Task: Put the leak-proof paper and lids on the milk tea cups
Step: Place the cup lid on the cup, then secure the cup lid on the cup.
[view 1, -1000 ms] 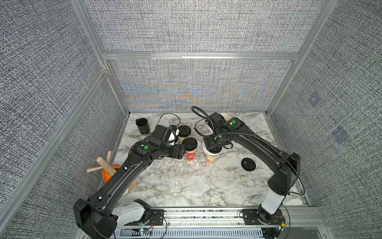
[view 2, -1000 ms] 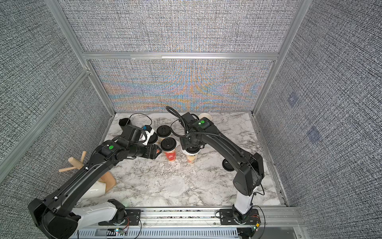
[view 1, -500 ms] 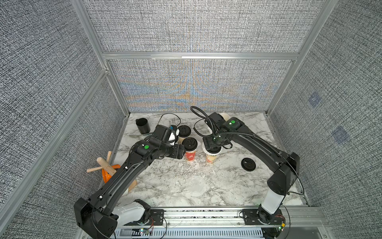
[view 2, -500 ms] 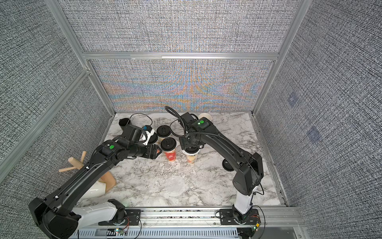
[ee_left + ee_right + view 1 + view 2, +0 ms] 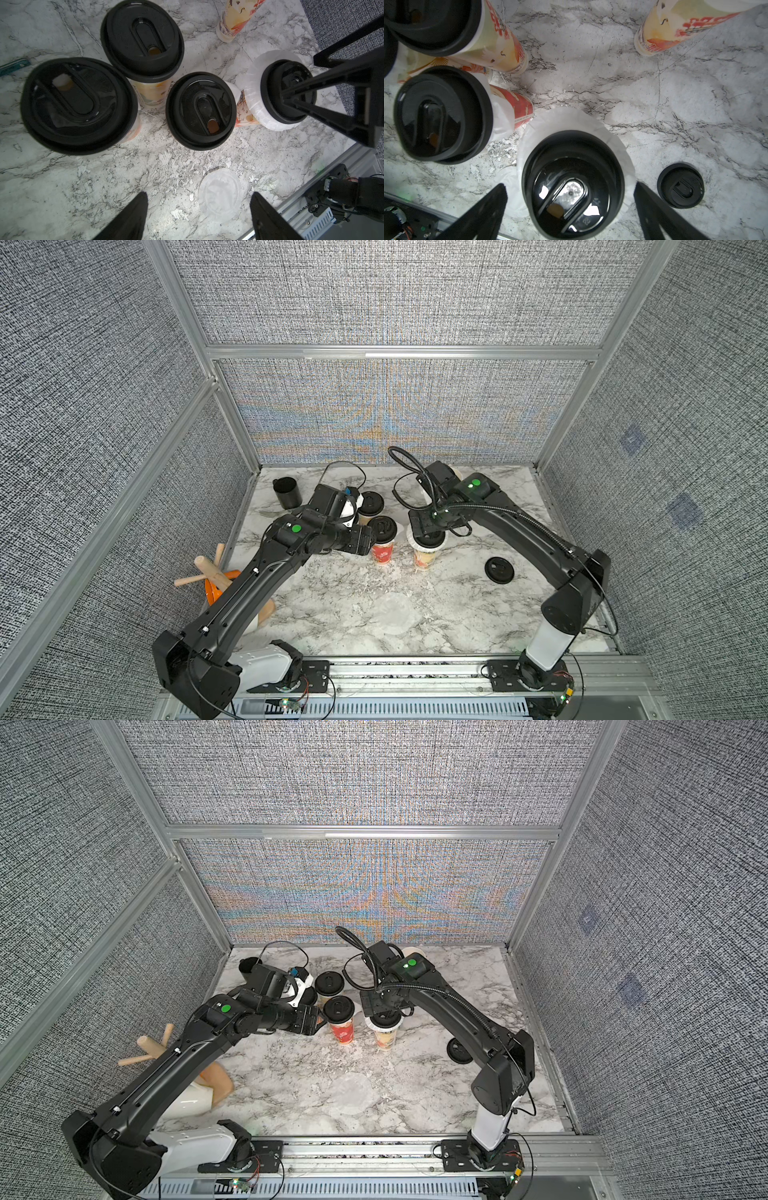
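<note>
My right gripper (image 5: 570, 186) stands open over a milk tea cup (image 5: 424, 558). That cup carries leak-proof paper (image 5: 571, 120) with a black lid (image 5: 573, 187) on top, and the jaws stand either side of the lid with a gap. Three more lidded milk tea cups (image 5: 200, 110) (image 5: 143, 39) (image 5: 79, 104) stand close to its left. An uncovered milk tea cup (image 5: 455, 470) shows behind the right arm. One loose sheet of leak-proof paper (image 5: 392, 614) (image 5: 220, 195) lies flat toward the table's front. My left gripper (image 5: 198, 194) hangs open and empty beside the red-printed cup (image 5: 382, 551).
A loose black lid (image 5: 498, 570) lies to the right of the cups. A plain black cup (image 5: 286, 493) stands at the back left. An orange holder with wooden sticks (image 5: 216, 585) and a white container (image 5: 187, 1100) sit under the left arm. Mesh walls enclose the marble table (image 5: 457, 614).
The right gripper's jaws have spread wider around the lid on the paper-covered cup. Both arms have risen slightly, and the left gripper's opening is unchanged.
</note>
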Action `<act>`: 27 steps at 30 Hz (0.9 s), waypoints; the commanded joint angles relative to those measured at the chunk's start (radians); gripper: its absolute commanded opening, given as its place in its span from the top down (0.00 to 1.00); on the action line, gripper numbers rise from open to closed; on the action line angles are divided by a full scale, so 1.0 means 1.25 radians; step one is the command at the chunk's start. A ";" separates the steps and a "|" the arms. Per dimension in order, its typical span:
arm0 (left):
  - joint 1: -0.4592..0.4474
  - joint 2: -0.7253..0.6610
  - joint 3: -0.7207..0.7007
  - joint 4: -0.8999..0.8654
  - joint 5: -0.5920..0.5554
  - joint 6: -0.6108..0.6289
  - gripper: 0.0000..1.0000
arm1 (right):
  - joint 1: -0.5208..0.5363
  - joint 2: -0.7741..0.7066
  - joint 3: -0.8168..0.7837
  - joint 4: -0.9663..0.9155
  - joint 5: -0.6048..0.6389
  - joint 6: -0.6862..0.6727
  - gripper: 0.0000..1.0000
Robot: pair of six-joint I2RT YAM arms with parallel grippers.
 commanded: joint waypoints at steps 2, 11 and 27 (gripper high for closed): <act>-0.023 0.059 0.106 -0.044 0.030 0.058 0.21 | -0.019 -0.061 -0.003 0.040 0.009 0.027 0.03; -0.157 0.397 0.541 -0.289 0.012 0.222 0.21 | -0.222 -0.390 -0.331 0.228 -0.031 0.090 0.06; -0.206 0.665 0.797 -0.385 -0.100 0.245 0.23 | -0.331 -0.516 -0.564 0.303 -0.137 0.057 0.07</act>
